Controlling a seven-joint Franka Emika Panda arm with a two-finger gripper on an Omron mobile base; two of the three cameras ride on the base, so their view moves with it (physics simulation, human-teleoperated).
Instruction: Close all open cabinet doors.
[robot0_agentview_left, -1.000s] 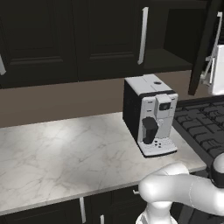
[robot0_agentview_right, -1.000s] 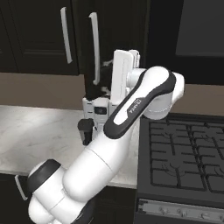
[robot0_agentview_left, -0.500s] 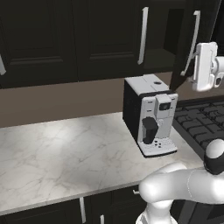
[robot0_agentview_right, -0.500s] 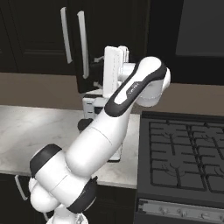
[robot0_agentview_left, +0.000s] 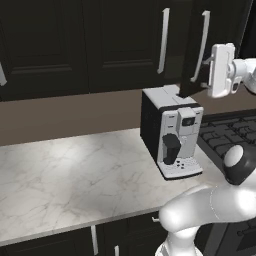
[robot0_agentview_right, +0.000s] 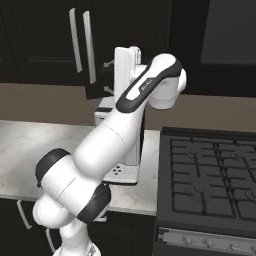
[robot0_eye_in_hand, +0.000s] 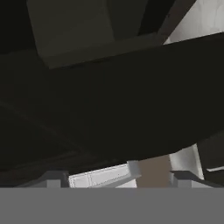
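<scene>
In the left base view the door (robot0_agentview_left: 197, 47), the one just above the coffee machine (robot0_agentview_left: 171, 131), stands a little ajar: its handle (robot0_agentview_left: 201, 47) sits forward of the closed neighbour's handle (robot0_agentview_left: 163, 41), and its lower edge hangs out over the machine's top. The gripper (robot0_agentview_left: 206, 70) is at that door's free edge, up and to the right of the machine, with a pale grey fingertip (robot0_agentview_left: 205, 60) close against the wood; whether the jaws are apart or together I cannot tell from here. I judge the step in hand to be the last part of pushing this door shut, and the next move calls for a steady push toward the cabinet face, above and behind the machine, until the door lies flush with its neighbour. The right base view gives what the first cannot: the door seen from its other side, the two handles close together above and left of the machine (robot0_agentview_right: 120, 150), the pale grey fingers reaching left from the white hand toward the door edge, and the stove (robot0_agentview_right: 210, 185) just right of the machine. The hand view adds the closeness: the dark door panel (robot0_eye_in_hand: 113, 96) spans the frame right ahead, with a slice of the machine's pale top (robot0_eye_in_hand: 103, 175) below it and the counter (robot0_eye_in_hand: 203, 17) at the upper corner.
</scene>
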